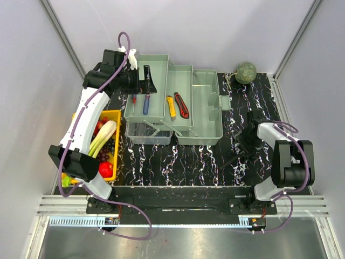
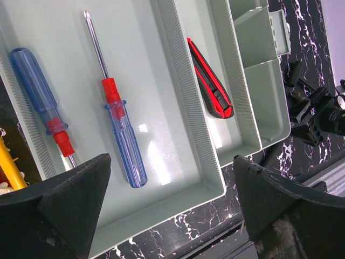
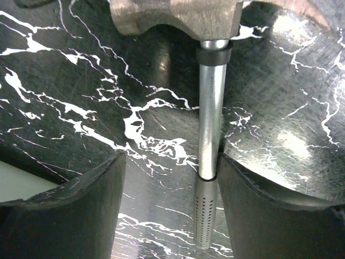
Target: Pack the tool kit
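Right gripper point(image 3: 170, 162) straddles the hammer point(image 3: 211, 108) shaft, jaws spread, aligned to pinch it, presumably for transfer into the toolbox point(image 1: 207, 110).

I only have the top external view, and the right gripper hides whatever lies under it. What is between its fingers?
Observer: A hammer with a metal head and chrome shaft, lying on the black marbled table. The right gripper straddles the shaft, jaws open.
Operator: Is the shaft centred?
Observer: No. It lies close beside one finger, with a wide gap to the other.
Operator: Is the left gripper holding anything?
Observer: No. The left gripper is open and empty over the pale green plastic tray holding two blue-handled screwdrivers.
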`<state>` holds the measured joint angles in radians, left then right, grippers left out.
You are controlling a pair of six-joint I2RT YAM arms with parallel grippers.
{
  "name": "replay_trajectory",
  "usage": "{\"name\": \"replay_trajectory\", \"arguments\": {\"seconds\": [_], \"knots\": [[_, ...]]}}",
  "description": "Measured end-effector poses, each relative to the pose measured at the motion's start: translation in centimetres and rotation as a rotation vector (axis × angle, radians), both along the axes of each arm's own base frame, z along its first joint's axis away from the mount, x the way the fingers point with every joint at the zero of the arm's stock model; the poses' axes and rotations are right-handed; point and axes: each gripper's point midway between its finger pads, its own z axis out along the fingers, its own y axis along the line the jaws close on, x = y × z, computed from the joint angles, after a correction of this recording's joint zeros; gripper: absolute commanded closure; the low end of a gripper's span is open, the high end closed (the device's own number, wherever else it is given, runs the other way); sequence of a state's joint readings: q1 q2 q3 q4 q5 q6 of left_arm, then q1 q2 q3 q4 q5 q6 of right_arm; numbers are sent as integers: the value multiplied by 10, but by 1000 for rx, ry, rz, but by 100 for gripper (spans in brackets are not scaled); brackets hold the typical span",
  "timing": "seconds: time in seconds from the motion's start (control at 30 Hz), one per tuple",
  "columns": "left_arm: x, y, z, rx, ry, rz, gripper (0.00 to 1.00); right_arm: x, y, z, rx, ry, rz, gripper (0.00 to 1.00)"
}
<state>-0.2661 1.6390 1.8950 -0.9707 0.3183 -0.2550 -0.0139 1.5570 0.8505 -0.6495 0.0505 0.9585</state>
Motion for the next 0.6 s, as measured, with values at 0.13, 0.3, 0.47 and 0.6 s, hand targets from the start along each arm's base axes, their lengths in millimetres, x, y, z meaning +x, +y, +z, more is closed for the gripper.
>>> {"name": "replay_trajectory", "arguments": {"seconds": [0.13, 0.3, 0.47, 0.6], "knots": [[0, 0, 0, 0, 0, 0, 1, -8, 1, 0, 5, 4, 4, 36], [0, 0, 0, 0, 0, 0, 1, -16, 2, -1, 9, 21, 7, 33], [0, 0, 0, -2, 2, 2, 1, -25, 0, -2, -4, 47, 14, 33], [0, 0, 0, -3, 2, 2, 1, -29, 0, -2, -5, 51, 37, 36]]}}
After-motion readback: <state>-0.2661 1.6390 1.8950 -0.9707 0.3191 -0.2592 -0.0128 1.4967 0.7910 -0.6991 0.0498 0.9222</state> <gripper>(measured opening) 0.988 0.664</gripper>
